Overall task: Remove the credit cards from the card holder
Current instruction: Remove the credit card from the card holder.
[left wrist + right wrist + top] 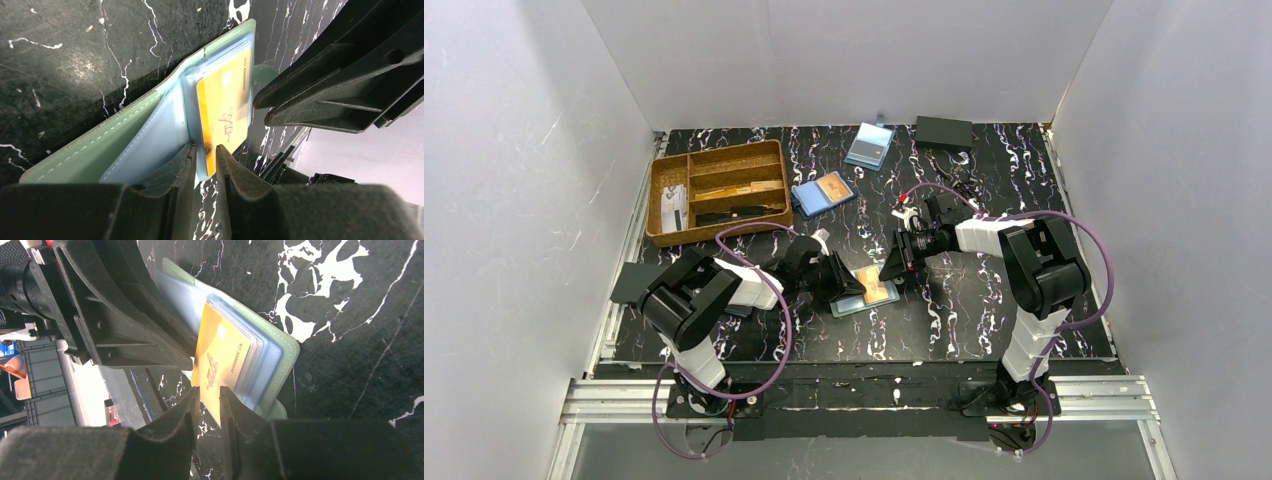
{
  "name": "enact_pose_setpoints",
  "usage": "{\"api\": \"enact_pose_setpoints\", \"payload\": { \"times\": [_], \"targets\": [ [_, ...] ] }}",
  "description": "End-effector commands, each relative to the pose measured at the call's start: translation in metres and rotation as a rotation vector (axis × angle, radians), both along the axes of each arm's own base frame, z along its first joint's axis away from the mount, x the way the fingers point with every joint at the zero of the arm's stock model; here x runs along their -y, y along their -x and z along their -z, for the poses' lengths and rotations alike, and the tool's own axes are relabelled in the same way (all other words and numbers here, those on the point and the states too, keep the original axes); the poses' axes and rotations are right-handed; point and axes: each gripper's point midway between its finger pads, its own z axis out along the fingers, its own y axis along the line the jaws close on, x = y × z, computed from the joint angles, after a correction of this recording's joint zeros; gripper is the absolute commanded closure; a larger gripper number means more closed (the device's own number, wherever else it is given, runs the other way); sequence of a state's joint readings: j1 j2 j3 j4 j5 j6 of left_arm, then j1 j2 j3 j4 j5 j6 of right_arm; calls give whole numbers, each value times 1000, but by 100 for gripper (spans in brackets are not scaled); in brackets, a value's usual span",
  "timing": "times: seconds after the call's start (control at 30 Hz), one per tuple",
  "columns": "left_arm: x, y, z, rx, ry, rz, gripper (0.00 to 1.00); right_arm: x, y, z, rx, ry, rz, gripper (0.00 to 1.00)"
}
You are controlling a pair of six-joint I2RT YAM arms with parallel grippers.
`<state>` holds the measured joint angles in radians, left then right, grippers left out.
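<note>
The green card holder (856,306) lies open on the black marbled table between the two arms. It has clear plastic sleeves, and an orange card (876,291) pokes out of one. In the left wrist view my left gripper (204,152) is slightly open at the edge of the clear sleeve, with the holder's green cover (125,135) to the left and the card (225,105) just above. In the right wrist view my right gripper (208,392) is slightly open at the free edge of the orange card (220,360), and the holder (287,347) lies behind it.
A wooden divided tray (719,190) stands at the back left. A bright blue holder with an orange card (824,192), a pale-blue holder (870,145) and a dark flat box (944,132) lie further back. White walls close in the table on three sides.
</note>
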<state>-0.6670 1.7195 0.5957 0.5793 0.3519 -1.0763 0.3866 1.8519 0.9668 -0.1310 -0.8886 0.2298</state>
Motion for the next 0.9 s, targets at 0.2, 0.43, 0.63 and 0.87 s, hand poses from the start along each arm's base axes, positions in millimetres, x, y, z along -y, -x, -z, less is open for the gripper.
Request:
{"api": "enact_pose_setpoints", "payload": {
  "times": [0.2, 0.43, 0.63, 0.87],
  "targets": [
    [-3, 7, 13, -28, -32, 12, 79, 0, -4, 8, -9, 23, 3, 72],
    [-3, 7, 14, -33, -31, 11, 78, 5, -9, 10, 32, 68, 10, 71],
    [-2, 7, 15, -38, -30, 10, 78, 8, -11, 13, 44, 89, 15, 71],
    [-1, 8, 16, -44, -25, 13, 77, 5, -7, 11, 31, 70, 1, 71]
  ]
}}
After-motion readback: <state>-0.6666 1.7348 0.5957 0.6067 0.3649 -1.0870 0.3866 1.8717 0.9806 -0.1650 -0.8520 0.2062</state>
